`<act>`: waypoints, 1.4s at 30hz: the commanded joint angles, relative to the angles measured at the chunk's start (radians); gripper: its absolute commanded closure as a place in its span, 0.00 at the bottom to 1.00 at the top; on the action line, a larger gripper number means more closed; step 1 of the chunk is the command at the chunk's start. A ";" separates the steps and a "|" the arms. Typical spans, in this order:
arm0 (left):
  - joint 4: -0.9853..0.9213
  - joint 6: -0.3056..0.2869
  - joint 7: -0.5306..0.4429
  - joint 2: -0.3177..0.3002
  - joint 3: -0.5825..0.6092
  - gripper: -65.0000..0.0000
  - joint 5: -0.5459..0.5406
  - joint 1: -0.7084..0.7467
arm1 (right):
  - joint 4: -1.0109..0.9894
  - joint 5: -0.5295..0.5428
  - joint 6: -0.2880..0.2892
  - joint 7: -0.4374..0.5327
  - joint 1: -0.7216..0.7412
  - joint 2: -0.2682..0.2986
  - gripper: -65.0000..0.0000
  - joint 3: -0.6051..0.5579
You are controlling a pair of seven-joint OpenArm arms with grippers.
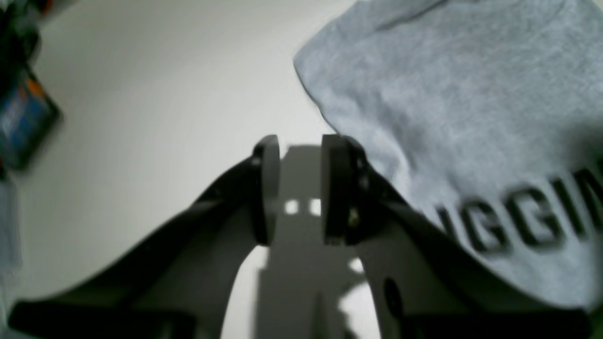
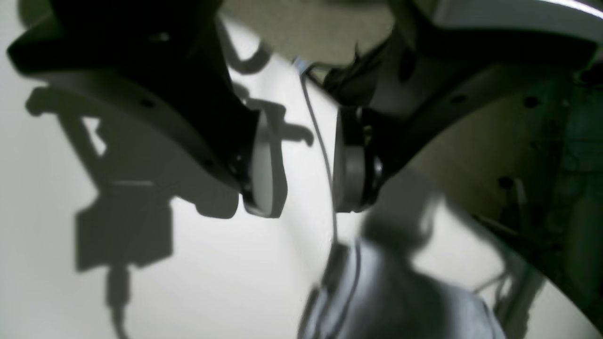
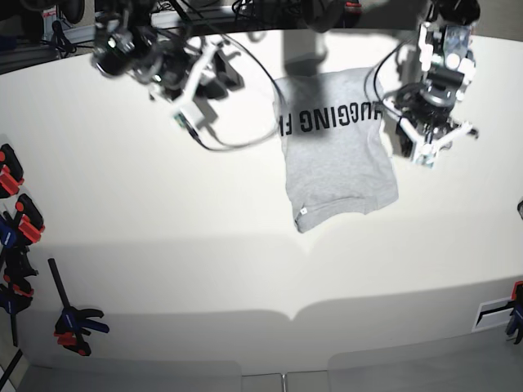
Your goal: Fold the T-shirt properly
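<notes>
The T-shirt (image 3: 339,163) is lying on the white bench (image 3: 204,245), folded narrow, its black lettering showing across the far end. The left end effector (image 3: 425,147) is hovering just beside its edge. The right end effector (image 3: 189,114) is hanging well apart, over bare bench. Clamps (image 3: 20,245) are sitting along the edge.

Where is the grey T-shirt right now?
In the base view the T-shirt lies on the white table, toward the far edge and right of centre, lettering up, beside the left claw.
</notes>
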 commanded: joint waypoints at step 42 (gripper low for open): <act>-0.502 -0.293 -0.407 0.124 -0.184 0.79 0.074 0.663 | -0.691 -0.176 0.012 0.703 -0.549 0.443 0.68 -0.130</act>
